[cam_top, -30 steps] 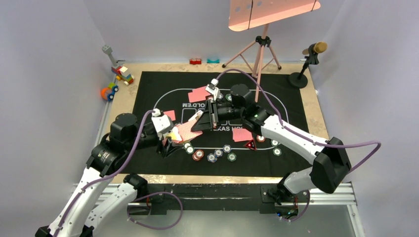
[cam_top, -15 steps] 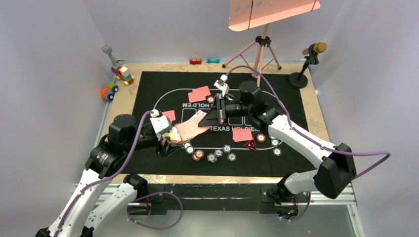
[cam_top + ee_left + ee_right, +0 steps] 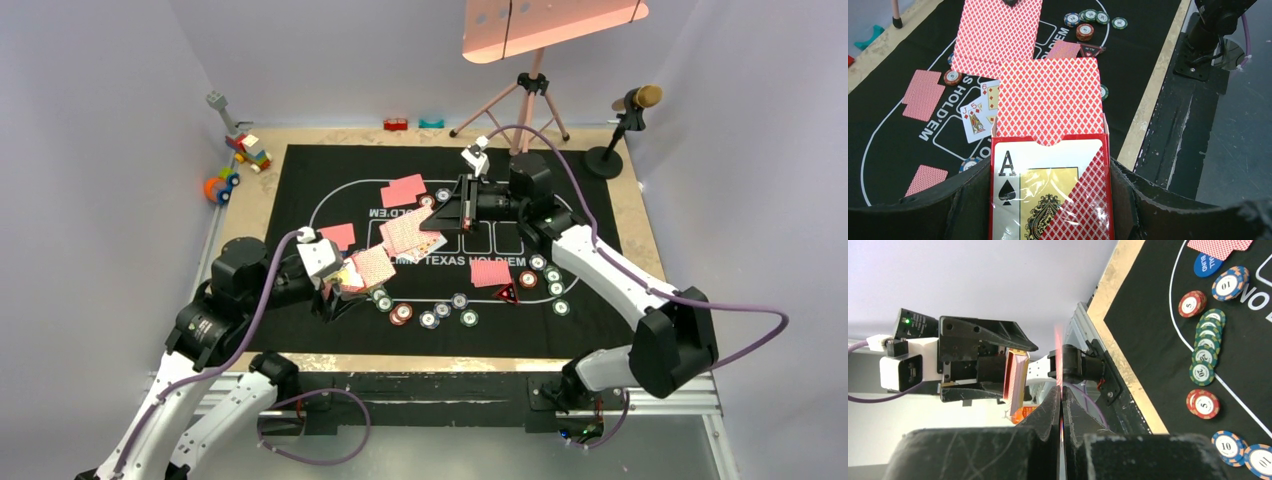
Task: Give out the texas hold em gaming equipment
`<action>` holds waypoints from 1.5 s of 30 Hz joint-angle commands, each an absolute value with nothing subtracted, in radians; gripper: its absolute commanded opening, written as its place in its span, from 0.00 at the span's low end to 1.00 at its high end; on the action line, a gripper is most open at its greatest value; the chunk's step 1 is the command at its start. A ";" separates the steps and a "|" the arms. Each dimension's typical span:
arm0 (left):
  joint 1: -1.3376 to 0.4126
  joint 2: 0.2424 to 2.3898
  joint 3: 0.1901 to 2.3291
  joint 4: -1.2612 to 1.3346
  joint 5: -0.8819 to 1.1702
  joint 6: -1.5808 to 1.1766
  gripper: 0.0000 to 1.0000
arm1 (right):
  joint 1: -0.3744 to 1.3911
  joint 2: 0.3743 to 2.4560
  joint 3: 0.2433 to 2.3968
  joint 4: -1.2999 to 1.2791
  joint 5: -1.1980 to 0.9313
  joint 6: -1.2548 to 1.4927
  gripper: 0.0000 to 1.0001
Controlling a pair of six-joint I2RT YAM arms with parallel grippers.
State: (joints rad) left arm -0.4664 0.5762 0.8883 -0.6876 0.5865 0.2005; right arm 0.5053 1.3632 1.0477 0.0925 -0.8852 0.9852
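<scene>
My left gripper [image 3: 340, 290] [image 3: 1048, 195] is shut on a red card box [image 3: 1048, 200] with an ace of spades printed on it; the pink-backed deck [image 3: 1048, 105] sticks out of its top. My right gripper [image 3: 442, 220] [image 3: 1061, 395] is shut on a pink-backed card [image 3: 408, 232] [image 3: 995, 35], held edge-on above the mat centre, clear of the deck. Face-up cards [image 3: 979, 110] show beside it. Other pink-backed cards [image 3: 403, 190] [image 3: 490, 272] lie on the mat. Striped chips [image 3: 430, 318] [image 3: 1205, 347], a red triangular marker [image 3: 506, 293] and a blue button [image 3: 1208, 264] lie around.
The black printed mat [image 3: 300, 170] covers the table. Toy blocks [image 3: 245, 150] sit at the back left. A pink tripod [image 3: 525, 110] and a microphone stand [image 3: 620, 130] stand at the back right. Two small pieces [image 3: 396, 124] lie at the far edge.
My right gripper has moved back and to the right, drawing the pink-backed card away from the deck. My left gripper has stayed shut on the card box, shifting slightly.
</scene>
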 commanded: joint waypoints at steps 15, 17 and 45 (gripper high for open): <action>-0.456 0.552 0.886 -0.639 0.597 0.197 0.00 | 0.493 1.243 1.028 0.138 -0.941 1.034 0.00; -0.455 0.551 0.883 -0.636 0.600 0.196 0.00 | 0.493 1.236 1.038 0.129 -0.942 1.039 0.00; -0.456 0.580 0.914 -0.616 0.622 0.213 0.00 | 0.645 1.264 1.123 0.006 -0.856 1.040 0.00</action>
